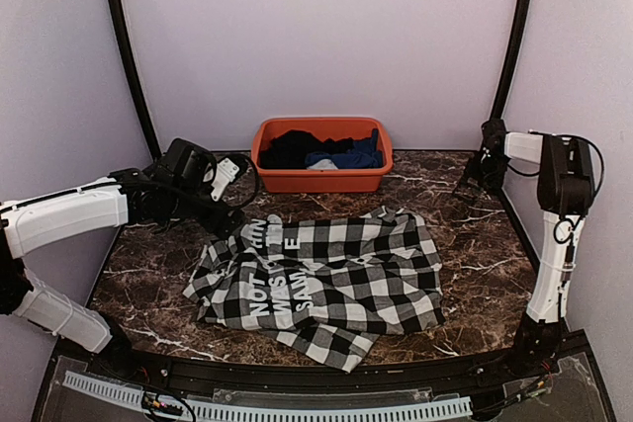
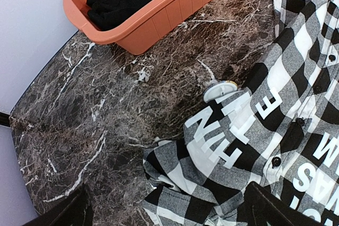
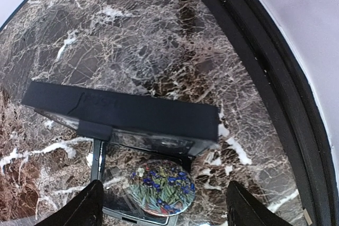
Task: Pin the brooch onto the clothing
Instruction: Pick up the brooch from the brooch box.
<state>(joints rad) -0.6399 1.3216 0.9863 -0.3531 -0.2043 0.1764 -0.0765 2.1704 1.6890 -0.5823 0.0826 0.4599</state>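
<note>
The black-and-white check shirt [image 1: 346, 274] with white block letters lies crumpled in the middle of the marble table; it also shows in the left wrist view [image 2: 286, 93]. A small white round disc [image 2: 220, 89] rests at its edge by the letters. The brooch [image 3: 161, 186], round with blue irises painted on it, lies in a clear box with a raised black lid [image 3: 122, 115] at the far right corner. My right gripper [image 3: 164, 205] hovers open just over it. My left gripper [image 2: 167, 205] is open and empty over the shirt's upper-left corner.
An orange tub [image 1: 321, 178] holding black and blue garments stands at the back centre; it also shows in the left wrist view [image 2: 159, 25]. A black frame rail [image 3: 265, 78] runs close by the box on the right.
</note>
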